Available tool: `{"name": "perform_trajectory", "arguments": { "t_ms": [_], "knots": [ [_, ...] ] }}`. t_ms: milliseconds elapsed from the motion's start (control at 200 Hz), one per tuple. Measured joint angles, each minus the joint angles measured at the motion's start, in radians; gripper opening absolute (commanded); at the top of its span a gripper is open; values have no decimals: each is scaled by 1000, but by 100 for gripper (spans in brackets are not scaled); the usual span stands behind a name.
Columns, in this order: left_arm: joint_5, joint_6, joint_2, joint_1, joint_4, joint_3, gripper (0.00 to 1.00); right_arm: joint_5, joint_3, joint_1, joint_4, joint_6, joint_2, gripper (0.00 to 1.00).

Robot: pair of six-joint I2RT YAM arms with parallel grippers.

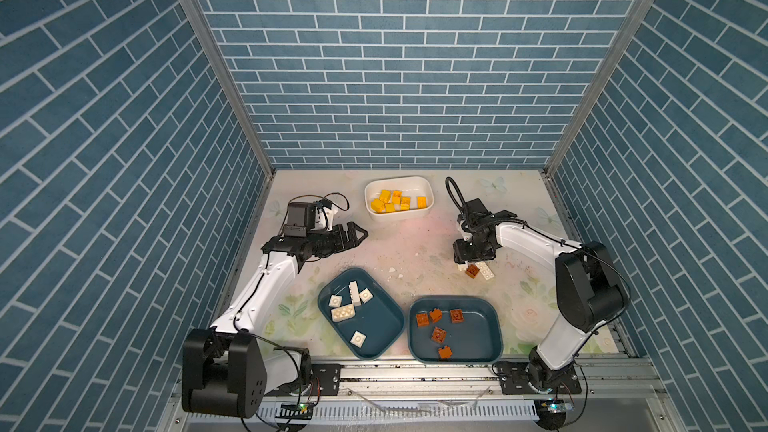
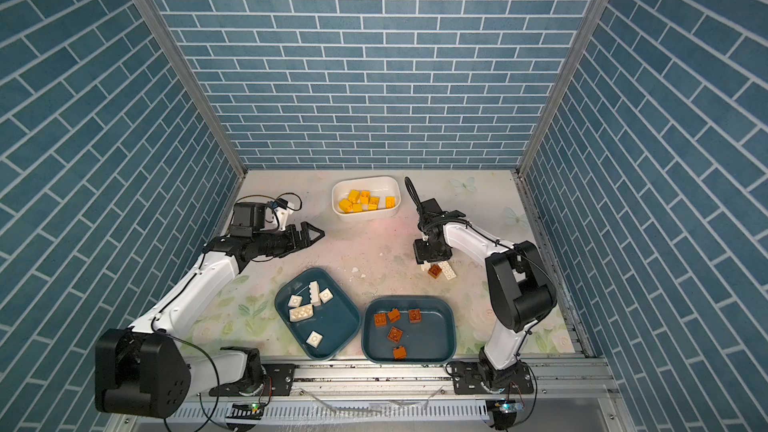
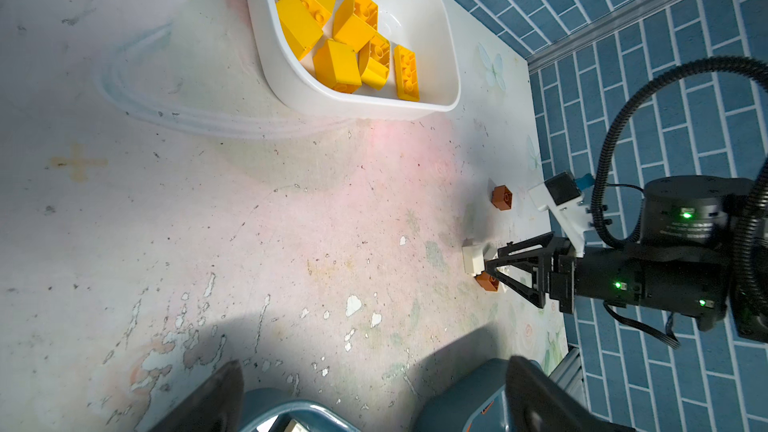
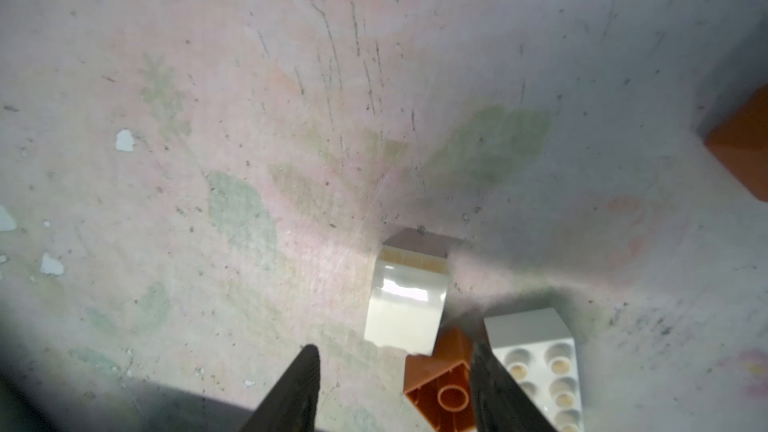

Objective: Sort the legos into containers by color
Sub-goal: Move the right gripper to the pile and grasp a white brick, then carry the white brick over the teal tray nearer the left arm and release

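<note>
fingers (image 4: 309, 384) of your right gripper (image 4: 395, 349) stand half open, empty, by an orange brick (image 4: 440, 384), hollow side showing, between a small white brick (image 4: 405, 309) and a long white brick (image 4: 540, 363); bare table (image 4: 208, 118) beyond. your left gripper (image 1: 358, 234) gapes empty.

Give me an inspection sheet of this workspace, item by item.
Surface: floral tabletop, scuffed and chipped.
Job's things: white tub holds yellow bricks; left teal tub holds white bricks; right teal tub holds orange bricks. Loose on the tabletop: orange brick, long white brick and small white brick at the right gripper; second orange brick apart from them.
Clutter: none; the white specks near the left teal tub are chips in the surface.
Grippers: left gripper open, empty, above the tabletop; right gripper open, low over the loose bricks, gripping none.
Cables: black ribbed loop at the right wrist; thin wires at the left wrist camera.
Surroundings: blue brick-pattern walls; aluminium rail in front.
</note>
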Motion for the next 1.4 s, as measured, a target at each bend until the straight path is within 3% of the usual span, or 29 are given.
{"name": "perform_trajectory", "arguments": {
  "t_ms": [395, 705, 865, 1045, 1230, 1400],
  "knots": [
    [1, 1, 38, 0, 6, 1, 100, 63, 7, 29, 18, 39, 98, 48],
    [2, 17, 41, 0, -1, 1, 100, 142, 26, 52, -3, 45, 113, 22],
    [9, 25, 45, 0, -7, 8, 99, 157, 37, 62, -17, 42, 109, 21],
    [11, 40, 63, 0, -21, 32, 100, 112, 103, 127, -12, -83, 37, 21],
    [-3, 56, 71, 0, -47, 60, 100, -15, 110, 254, 20, -262, -111, 21],
    [-47, 53, 108, 0, -77, 77, 100, -113, 110, 374, 50, -403, -134, 22]
  ]
}}
